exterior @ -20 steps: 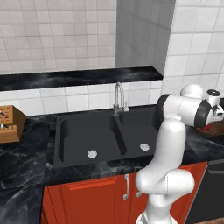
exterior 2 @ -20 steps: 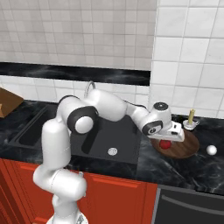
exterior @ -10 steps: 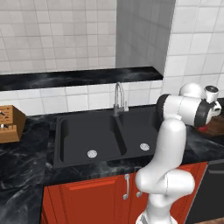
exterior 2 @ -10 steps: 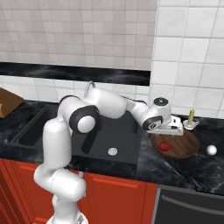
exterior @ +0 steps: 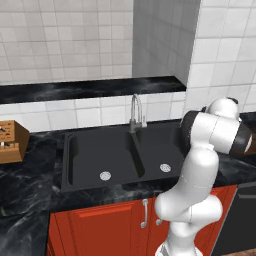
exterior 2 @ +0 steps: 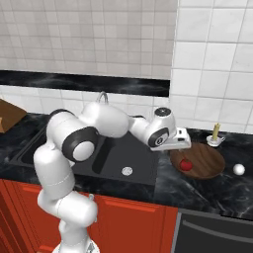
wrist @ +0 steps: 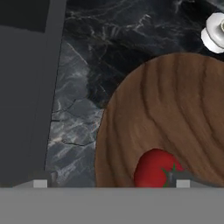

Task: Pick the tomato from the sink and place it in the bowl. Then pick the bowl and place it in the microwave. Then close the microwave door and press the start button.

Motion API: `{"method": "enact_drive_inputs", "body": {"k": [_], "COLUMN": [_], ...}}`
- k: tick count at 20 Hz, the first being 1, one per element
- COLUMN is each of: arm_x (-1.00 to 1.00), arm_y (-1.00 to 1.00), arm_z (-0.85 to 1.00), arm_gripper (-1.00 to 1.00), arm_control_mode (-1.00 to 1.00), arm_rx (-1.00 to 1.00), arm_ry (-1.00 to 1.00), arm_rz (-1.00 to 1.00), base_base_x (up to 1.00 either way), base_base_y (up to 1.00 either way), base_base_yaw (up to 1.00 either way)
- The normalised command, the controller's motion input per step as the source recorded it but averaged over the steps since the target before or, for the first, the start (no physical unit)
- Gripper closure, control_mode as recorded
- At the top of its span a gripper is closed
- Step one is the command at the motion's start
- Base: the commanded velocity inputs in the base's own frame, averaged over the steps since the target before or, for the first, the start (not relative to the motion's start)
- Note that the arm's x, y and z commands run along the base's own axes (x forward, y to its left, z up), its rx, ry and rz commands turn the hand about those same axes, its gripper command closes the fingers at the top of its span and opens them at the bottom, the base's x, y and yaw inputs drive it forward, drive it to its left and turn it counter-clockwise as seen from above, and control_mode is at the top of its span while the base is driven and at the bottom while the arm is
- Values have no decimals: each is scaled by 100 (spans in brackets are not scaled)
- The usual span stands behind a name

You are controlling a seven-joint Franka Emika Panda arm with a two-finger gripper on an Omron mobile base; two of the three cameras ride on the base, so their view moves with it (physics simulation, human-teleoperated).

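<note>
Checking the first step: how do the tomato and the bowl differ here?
The tomato is bright red and ball-shaped; the bowl is dark brown wood grain, wide and shallow. The tomato is far smaller and lies inside the bowl, which sits on the black counter. Both are round.

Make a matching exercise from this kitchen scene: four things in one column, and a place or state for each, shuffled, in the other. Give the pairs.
Things:
1. tomato
2. bowl
3. gripper
4. sink

Places or states:
A. open, above the bowl's near side
B. on the counter to the right of the sink
C. set in the counter, nothing in either basin
D. lying inside the bowl

Pairs: 1-D, 2-B, 3-A, 4-C
</note>
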Motion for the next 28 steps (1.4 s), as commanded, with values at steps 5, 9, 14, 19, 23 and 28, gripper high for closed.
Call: {"method": "enact_drive_inputs", "body": {"k": [5,9,14,19,23,28], "arm_x": [24,47,42,21,1,-19], "arm_y": [3,-28,-32,-58,-52,-19], "arm_z": [-16,0,-5,-21,-29,-3], "arm_gripper": [-100,-100,-100,-100,100,100], "arm_control_mode": [-100,-100,-100,-100,-100,-100], "arm_rx": [-15,-5,-5,-4,-5,0], "arm_ry": [11,16,19,23,21,2], "arm_rz": [0,0,0,0,0,0], "base_base_x": [0,0,0,0,0,0], "base_base_y": [0,0,0,0,0,0], "base_base_yaw": [0,0,0,0,0,0]}}
